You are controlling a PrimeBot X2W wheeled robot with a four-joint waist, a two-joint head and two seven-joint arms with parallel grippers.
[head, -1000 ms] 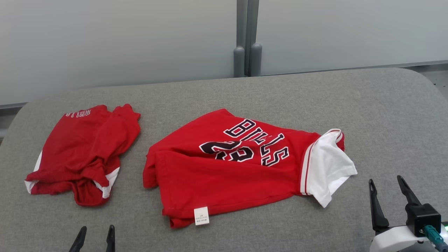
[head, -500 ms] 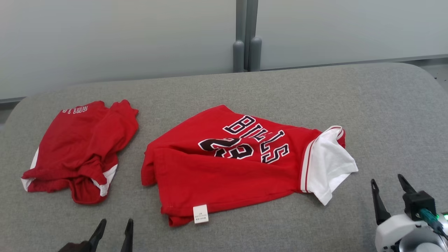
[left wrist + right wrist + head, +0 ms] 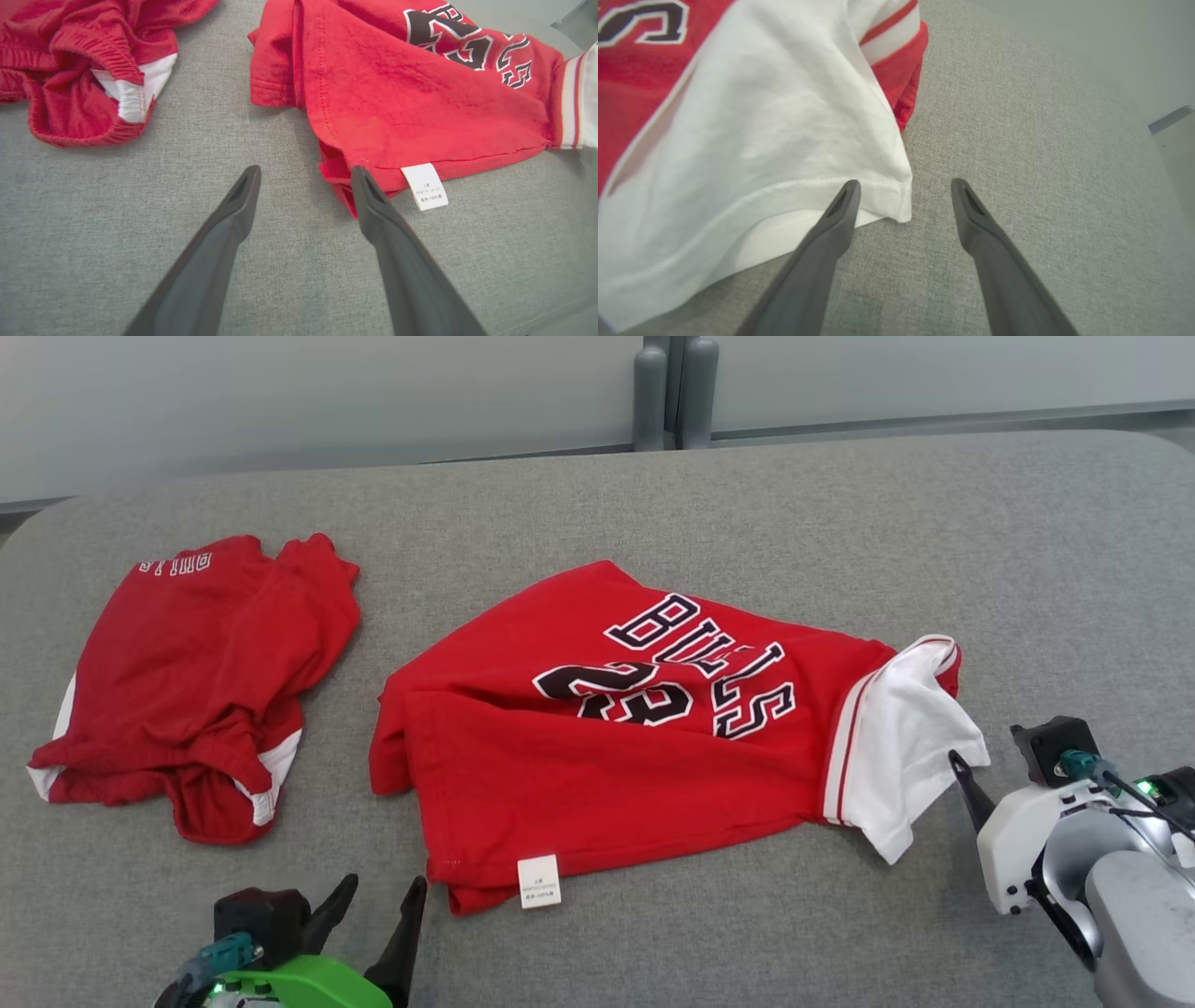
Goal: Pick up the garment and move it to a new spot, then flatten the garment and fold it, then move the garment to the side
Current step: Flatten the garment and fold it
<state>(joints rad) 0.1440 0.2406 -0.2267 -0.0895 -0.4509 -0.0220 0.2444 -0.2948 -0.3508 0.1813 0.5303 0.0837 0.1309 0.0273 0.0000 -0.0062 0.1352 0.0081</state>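
**A:** Which step is this?

**B:** The first, I'd say: the pick-up. The shirt (image 3: 597,765) lies mid-bench (image 3: 747,504), rumpled, print up, with a flap doubled over its near side. Nothing is lifted yet.

**A:** And the jaws?

**B:** Both pairs are wide and hold nothing. The left jaws are at the shirt's near corner, with one tip right at the hem, just beside the tag (image 3: 539,881). The right jaws straddle the corner of the white sleeve (image 3: 910,747), one finger over its hem and the other over bare bench.

**A:** So what does the next move call for?

**B:** Probably each pair lowers onto its corner and closes on the cloth. The left hem looks doubled, so that bite may catch several layers. The sleeve corner is thin and needs a deeper reach. Then both should lift together so the shirt hangs open rather than bunching.

**A:** Is anything in a bin or basket?

**B:** The shirt lies straight on the bench. So do the shorts (image 3: 177,681), well apart at the left.
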